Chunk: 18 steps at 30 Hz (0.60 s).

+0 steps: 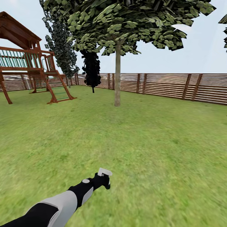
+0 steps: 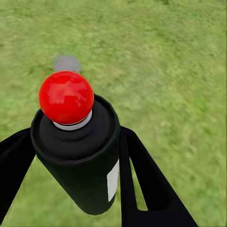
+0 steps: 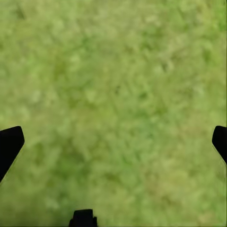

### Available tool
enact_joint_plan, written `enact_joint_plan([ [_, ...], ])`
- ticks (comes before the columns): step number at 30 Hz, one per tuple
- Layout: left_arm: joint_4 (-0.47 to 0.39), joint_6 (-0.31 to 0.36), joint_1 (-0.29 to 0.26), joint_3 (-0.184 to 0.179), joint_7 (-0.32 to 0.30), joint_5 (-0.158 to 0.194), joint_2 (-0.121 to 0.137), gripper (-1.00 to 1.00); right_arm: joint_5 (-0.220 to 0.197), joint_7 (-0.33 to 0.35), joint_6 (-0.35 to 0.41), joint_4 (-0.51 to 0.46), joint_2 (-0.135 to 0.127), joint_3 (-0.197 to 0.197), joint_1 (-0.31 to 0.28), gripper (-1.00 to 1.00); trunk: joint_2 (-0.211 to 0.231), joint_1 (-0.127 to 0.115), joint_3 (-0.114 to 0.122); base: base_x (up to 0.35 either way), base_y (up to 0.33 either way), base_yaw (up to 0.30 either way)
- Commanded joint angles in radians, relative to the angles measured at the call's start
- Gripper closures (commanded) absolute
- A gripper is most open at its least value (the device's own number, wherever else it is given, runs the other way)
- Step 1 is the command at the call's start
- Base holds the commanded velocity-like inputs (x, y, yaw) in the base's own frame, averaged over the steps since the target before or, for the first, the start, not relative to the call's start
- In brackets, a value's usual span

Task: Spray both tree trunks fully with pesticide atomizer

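Observation:
My left gripper (image 1: pixel 103 181) reaches forward low over the lawn, shut on the pesticide atomizer (image 1: pixel 104 172), whose head is a red ball. In the left wrist view the atomizer (image 2: pixel 78 151) is a dark bottle with a white label and a red ball on top, clamped between my two black fingers (image 2: pixel 142 175). A tree (image 1: pixel 126 22) with a wide green canopy stands ahead, its straight grey-brown trunk (image 1: pixel 117 75) rising from the grass well beyond the gripper. My right gripper (image 3: pixel 113 142) is open over bare grass, its black fingertips wide apart.
A wooden play tower (image 1: pixel 28 63) stands at the far left. Narrow dark columnar trees (image 1: pixel 91 67) grow behind the trunk. A brown slat fence (image 1: pixel 170 85) rings the back of the lawn (image 1: pixel 142 142). Open grass lies between me and the trunk.

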Motion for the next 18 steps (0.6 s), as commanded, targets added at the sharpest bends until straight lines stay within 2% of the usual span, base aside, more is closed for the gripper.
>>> enact_joint_plan([
  [1, 0.001, -0.006, -0.001, -0.004, 0.0, -0.001, 0.0, 1.0, 0.006, -0.003, -0.007, 0.005, 0.0, -0.005, -0.002, -1.0, -0.001, 0.001, -0.001, 0.7, 0.02, 0.0],
  [18, 0.001, -0.006, -0.001, -0.004, 0.0, -0.001, 0.0, 1.0, 0.006, -0.003, -0.007, 0.005, 0.0, -0.005, -0.002, -1.0, -0.001, 0.001, -0.001, 0.7, 0.002, 0.0],
])
